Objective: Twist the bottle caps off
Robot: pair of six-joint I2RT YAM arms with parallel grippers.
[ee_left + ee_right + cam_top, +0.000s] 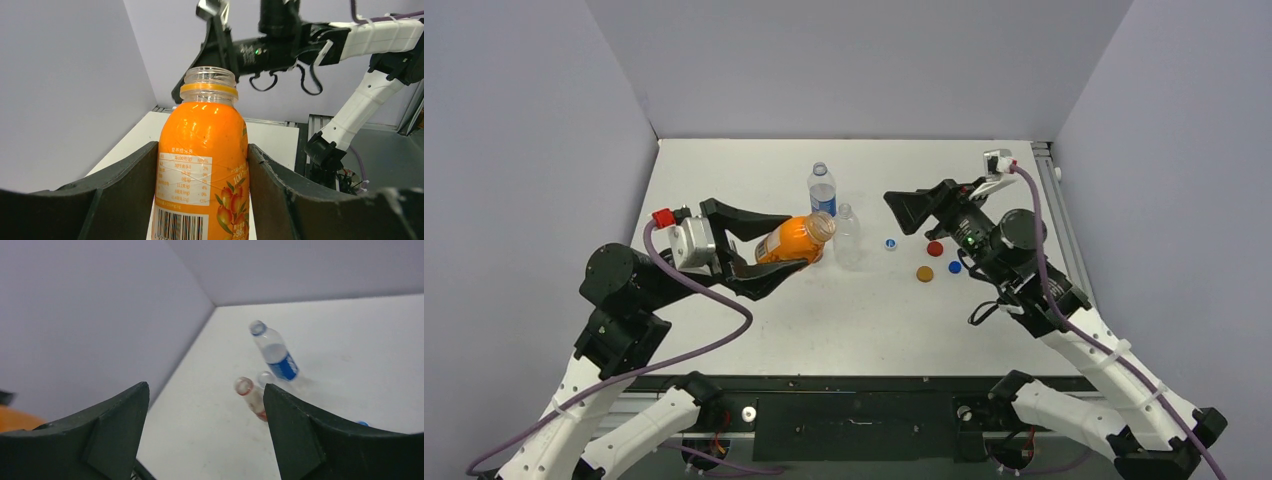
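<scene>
orange bottle (786, 242) clamped, bottles (822, 189) behind, caps (925, 273) beside

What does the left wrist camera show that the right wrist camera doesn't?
Left wrist only: the left gripper shut on the orange bottle, neck uncapped, the right arm beyond. Right wrist only: the open, empty right gripper, the Pepsi-labelled bottle, the short reddish-labelled bottle and a clear bottle standing together. Both: the white table and grey walls; an orange sliver at the right wrist view's left edge may be that same bottle.
</scene>
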